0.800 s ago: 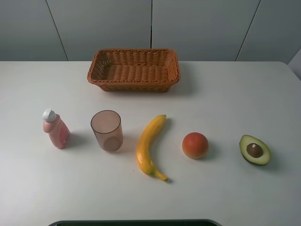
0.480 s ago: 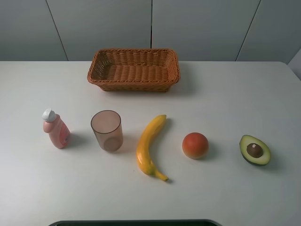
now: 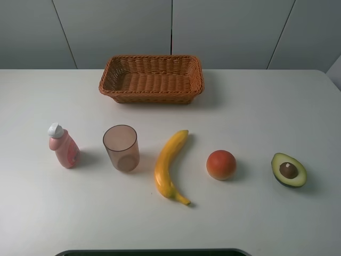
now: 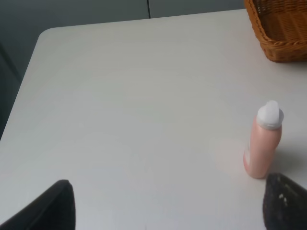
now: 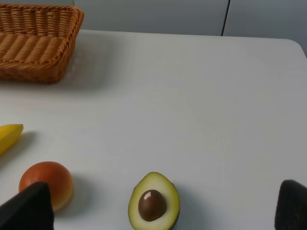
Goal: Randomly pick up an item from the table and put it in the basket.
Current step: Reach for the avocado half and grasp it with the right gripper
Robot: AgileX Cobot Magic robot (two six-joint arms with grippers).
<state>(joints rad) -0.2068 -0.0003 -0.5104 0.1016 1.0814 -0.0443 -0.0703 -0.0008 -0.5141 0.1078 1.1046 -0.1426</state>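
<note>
Bottle [image 4: 262,143] — left wrist; avocado [image 5: 153,201] — right wrist

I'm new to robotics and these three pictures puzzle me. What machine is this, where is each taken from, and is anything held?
It is a robot with two arms. One picture looks down from a high camera. The other two come from a camera on each wrist. On the white table are a wicker basket, a pink bottle, a cup, a banana, an orange-red fruit and a halved avocado. The left gripper and the right gripper are open and hold nothing.
</note>
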